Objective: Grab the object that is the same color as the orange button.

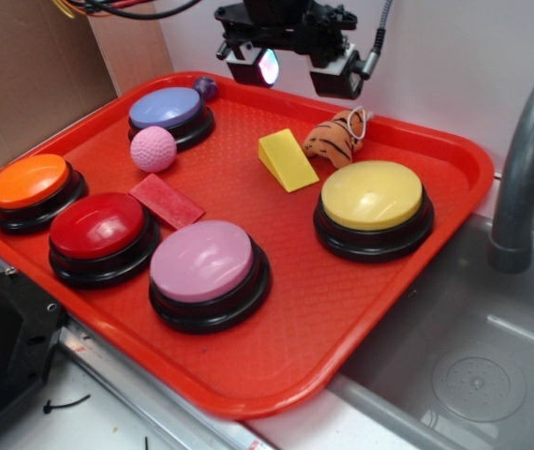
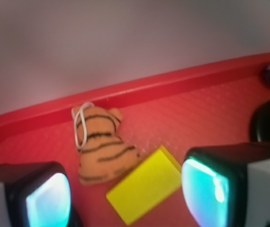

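The orange plush toy (image 1: 339, 138) with dark tiger stripes and a white string loop lies at the back of the red tray (image 1: 407, 281), next to the yellow wedge block (image 1: 287, 159). In the wrist view the toy (image 2: 101, 147) lies below and between my fingers, toward the left one, with the wedge (image 2: 145, 185) beside it. My gripper (image 1: 295, 70) hangs open and empty above the tray's back edge, above and a little left of the toy. The orange button (image 1: 30, 187) stands at the tray's left edge.
On the tray also stand a red button (image 1: 98, 234), a pink button (image 1: 205, 270), a yellow button (image 1: 373, 206) and a blue button (image 1: 168, 114). A pink dimpled ball (image 1: 154, 148), a red flat block (image 1: 166, 201) and a small purple ball (image 1: 205, 88) lie between them. A sink with a grey faucet (image 1: 527, 159) is at the right.
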Controlling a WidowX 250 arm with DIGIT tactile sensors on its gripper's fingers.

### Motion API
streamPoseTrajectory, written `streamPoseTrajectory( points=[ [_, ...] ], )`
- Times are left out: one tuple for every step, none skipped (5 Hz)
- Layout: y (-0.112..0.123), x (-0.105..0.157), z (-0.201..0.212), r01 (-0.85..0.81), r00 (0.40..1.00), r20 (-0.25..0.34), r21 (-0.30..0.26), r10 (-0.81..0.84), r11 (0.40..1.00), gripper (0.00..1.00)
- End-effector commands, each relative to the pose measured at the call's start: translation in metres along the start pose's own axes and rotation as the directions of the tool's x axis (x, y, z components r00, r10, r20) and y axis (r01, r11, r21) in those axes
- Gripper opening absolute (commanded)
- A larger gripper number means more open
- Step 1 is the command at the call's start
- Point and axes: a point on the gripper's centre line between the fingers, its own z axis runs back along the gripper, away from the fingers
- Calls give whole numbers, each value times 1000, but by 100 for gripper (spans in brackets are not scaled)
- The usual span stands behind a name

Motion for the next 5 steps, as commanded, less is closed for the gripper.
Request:
streamPoseTrajectory(
  points=[
    [-13,18,-13,25,1000,15,-14,-25,1000,100],
    [-20,16,-34,40,999,7,6,-40,999,100],
    [-23,23,-48,49,999,-9,20,-49,999,100],
    [-21,25,-59,59,998,-29,25,-58,998,100],
    [-18,25,-62,60,998,-38,37,-59,998,72]
  ],
)
